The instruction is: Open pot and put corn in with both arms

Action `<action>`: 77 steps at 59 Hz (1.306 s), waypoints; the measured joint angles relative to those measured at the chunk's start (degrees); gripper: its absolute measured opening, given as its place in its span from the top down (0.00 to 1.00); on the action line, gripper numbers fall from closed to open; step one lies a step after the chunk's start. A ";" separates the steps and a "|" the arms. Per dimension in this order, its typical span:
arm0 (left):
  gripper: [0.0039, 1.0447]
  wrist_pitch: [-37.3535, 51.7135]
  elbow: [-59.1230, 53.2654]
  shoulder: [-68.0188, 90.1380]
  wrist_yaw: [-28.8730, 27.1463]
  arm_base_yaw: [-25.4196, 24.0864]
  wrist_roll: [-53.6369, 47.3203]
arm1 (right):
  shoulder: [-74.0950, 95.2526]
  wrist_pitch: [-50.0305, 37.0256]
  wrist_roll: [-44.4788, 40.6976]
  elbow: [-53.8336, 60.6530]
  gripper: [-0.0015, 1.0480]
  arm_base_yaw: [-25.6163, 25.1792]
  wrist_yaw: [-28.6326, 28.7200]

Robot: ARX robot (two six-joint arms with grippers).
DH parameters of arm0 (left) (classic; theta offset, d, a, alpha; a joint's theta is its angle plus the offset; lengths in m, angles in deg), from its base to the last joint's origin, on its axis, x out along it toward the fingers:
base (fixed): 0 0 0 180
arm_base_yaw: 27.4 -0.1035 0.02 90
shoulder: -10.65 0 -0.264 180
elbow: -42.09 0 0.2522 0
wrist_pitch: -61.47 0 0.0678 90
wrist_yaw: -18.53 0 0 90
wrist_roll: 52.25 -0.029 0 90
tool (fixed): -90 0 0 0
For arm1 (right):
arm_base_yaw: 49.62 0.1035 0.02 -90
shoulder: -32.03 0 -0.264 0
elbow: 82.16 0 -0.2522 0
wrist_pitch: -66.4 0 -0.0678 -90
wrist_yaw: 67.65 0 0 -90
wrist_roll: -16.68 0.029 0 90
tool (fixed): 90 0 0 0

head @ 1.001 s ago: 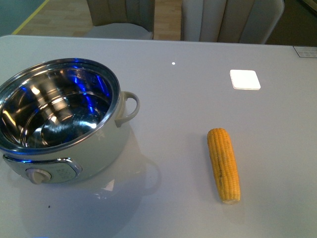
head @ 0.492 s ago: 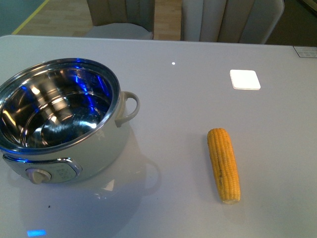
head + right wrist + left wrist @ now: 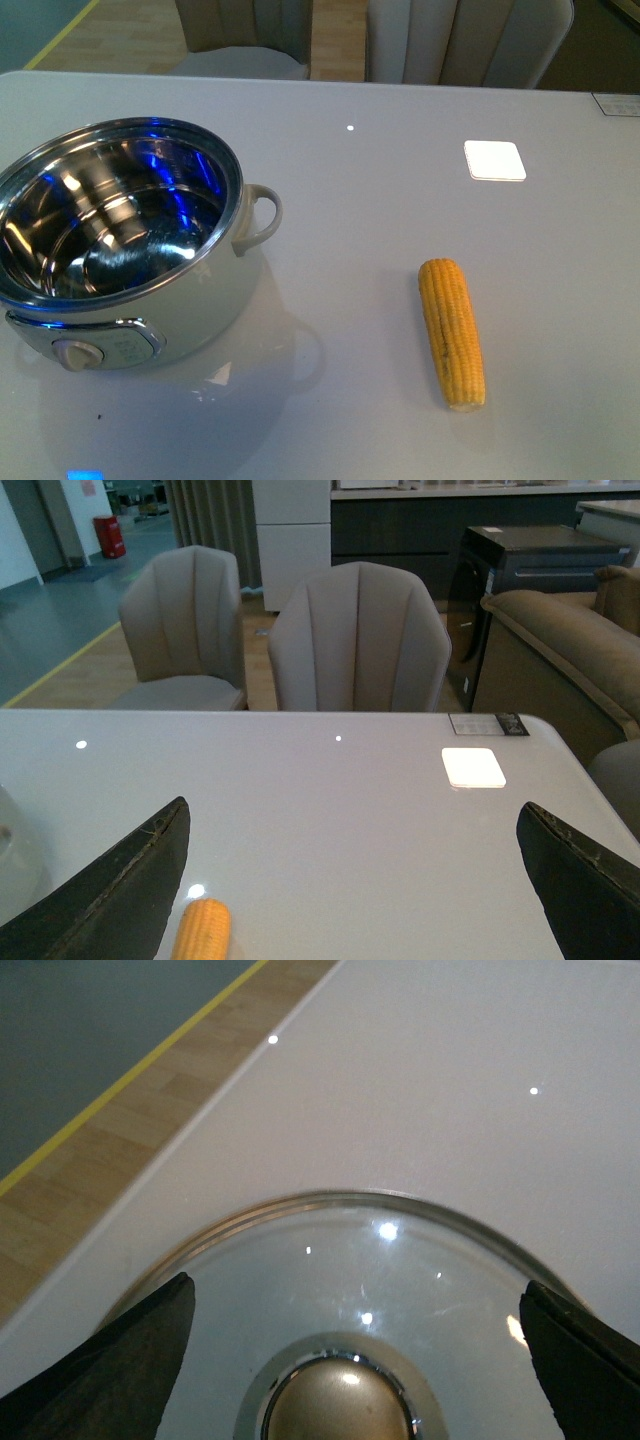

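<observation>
The cream-white pot (image 3: 205, 305) stands lidless at the table's left, steel inside bare, loop handle (image 3: 262, 218) toward the middle. The yellow corn (image 3: 452, 332) lies at the right front, apart from the pot. Neither arm shows in the front view. In the left wrist view my left gripper (image 3: 355, 1295) is open, jaws wide on either side of the glass lid (image 3: 400, 1260), which lies flat on the table with its knob (image 3: 335, 1405) between them. My right gripper (image 3: 352, 815) is open and empty above the table; the corn's tip (image 3: 203, 928) lies near one jaw.
A white square patch (image 3: 494, 160) shows on the table at the far right. Chairs (image 3: 240, 40) stand beyond the far edge. The lid lies near a table edge (image 3: 190, 1130) with wooden floor beyond. A sliver of the pot (image 3: 15, 850) shows in the right wrist view.
A small blue reflection has appeared and shifted at the table's front edge. The pot and corn have not moved.
</observation>
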 joint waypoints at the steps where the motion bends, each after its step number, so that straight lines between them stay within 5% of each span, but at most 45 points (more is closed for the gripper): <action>1: 0.07 0.00 -0.70 -1.22 0.17 0.00 0.26 | 0.00 0.00 0.00 0.00 0.08 0.00 0.00; 20: 0.06 -2.10 -15.30 -26.73 4.09 -1.73 5.97 | 0.00 0.00 0.00 0.00 0.08 0.00 0.00; 45: 0.07 -20.57 -36.79 -71.30 5.51 2.71 15.21 | 0.00 0.00 0.00 0.00 0.08 0.00 0.00; 49: 0.17 -16.79 -40.50 -74.62 11.30 3.80 12.33 | 0.00 0.00 0.00 0.00 0.08 0.00 -0.11; 54: 0.31 -19.58 -44.00 -81.20 11.39 7.61 9.62 | 0.00 0.00 0.00 0.00 0.08 0.00 -0.07; 77: 0.98 -37.77 -46.66 -104.10 -0.37 19.50 7.45 | -0.02 0.00 0.00 0.00 0.08 0.00 -0.02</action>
